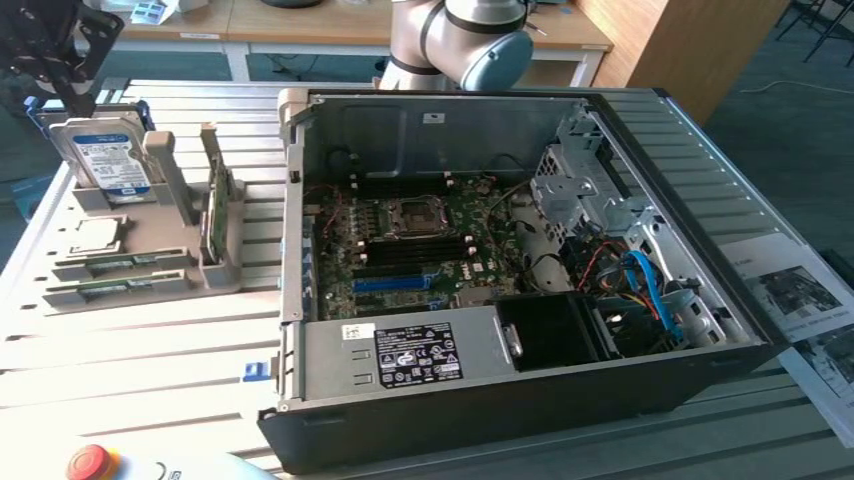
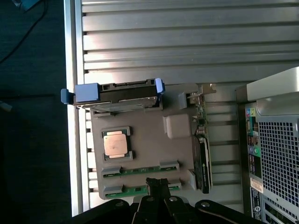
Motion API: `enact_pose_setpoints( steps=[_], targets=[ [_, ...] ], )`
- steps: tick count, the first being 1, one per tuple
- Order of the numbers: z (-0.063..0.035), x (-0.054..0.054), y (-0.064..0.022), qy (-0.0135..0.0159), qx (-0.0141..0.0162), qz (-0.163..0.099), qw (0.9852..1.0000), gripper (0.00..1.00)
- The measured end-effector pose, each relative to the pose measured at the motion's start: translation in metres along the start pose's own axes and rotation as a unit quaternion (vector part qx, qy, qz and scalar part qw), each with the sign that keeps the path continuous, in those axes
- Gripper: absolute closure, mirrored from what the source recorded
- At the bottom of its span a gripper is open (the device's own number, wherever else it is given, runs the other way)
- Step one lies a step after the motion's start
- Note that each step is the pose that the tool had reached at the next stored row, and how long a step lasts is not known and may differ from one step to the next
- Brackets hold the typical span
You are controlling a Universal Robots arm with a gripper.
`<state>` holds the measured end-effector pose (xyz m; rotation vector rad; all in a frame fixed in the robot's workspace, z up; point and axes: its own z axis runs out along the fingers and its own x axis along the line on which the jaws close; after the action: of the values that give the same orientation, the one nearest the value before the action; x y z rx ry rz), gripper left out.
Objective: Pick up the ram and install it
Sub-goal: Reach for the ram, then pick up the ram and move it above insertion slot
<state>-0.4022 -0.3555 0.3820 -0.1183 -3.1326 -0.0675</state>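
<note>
Gripper (image 2: 156,183): fingers pressed together with nothing between them; it hangs well above the tray, and in the wrist view its tips line up over the ram.
Ram (image 2: 135,190): untouched, seated in the outermost slot of the tray, at the end farthest from the drive.
Second ram (image 2: 140,170): in the next slot, parallel to the first, between it and the CPU.
Tray (image 2: 145,140): grey, on the slatted table (image 2: 187,42), just beside the case on the exterior view's left.
CPU (image 2: 116,143): lies flat on the tray, between the drive and the two sticks.
Drive (image 1: 110,158): stands upright in its holder, blue-white label facing out.
Card (image 2: 202,156): stands on edge along the tray side nearest the case.
Case (image 1: 534,410): black, lying open, side panel off.
Motherboard (image 1: 441,245): green, flat inside the case.
Arm (image 1: 481,40): grey joint behind the case.
</note>
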Motion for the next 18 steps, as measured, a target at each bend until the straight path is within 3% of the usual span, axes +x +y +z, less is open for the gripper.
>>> enact_pose_setpoints(
  steps=[18],
  targets=[
    [0.0, 0.0, -0.0003, 0.0, 0.0, 0.0, 1.0, 0.89]
  ],
)
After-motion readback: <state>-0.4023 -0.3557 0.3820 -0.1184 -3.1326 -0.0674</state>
